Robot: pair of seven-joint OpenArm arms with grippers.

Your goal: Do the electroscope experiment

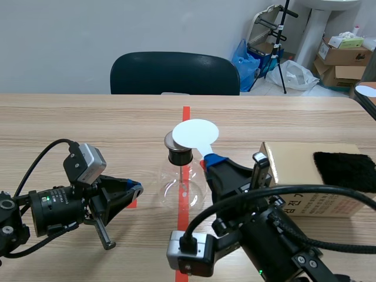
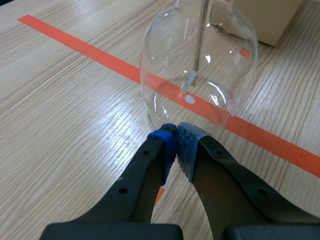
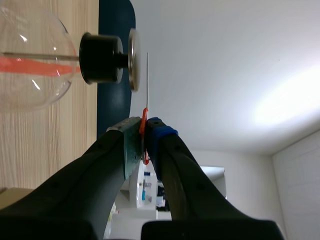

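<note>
The electroscope, a round glass flask (image 1: 182, 188) with a black stopper (image 1: 179, 156) and a metal top plate (image 1: 171, 140), stands on the red tape line at the table's middle. My right gripper (image 1: 211, 160) is shut on the handle of a white disc (image 1: 195, 134), which hangs just above the top plate. In the right wrist view the disc (image 3: 147, 80) shows edge-on, a small gap from the plate (image 3: 133, 59), with its orange handle (image 3: 144, 117) pinched in the gripper (image 3: 144, 125). My left gripper (image 2: 176, 131) is shut on nothing, tips close to the flask (image 2: 200, 65). A rod with a foil leaf (image 2: 191, 80) hangs inside.
A tan box (image 1: 296, 176) with a black cloth (image 1: 345, 170) on it lies to the right of the flask. A dark chair (image 1: 174, 73) stands behind the table's far edge. Cartons and bags sit on the floor at the back right.
</note>
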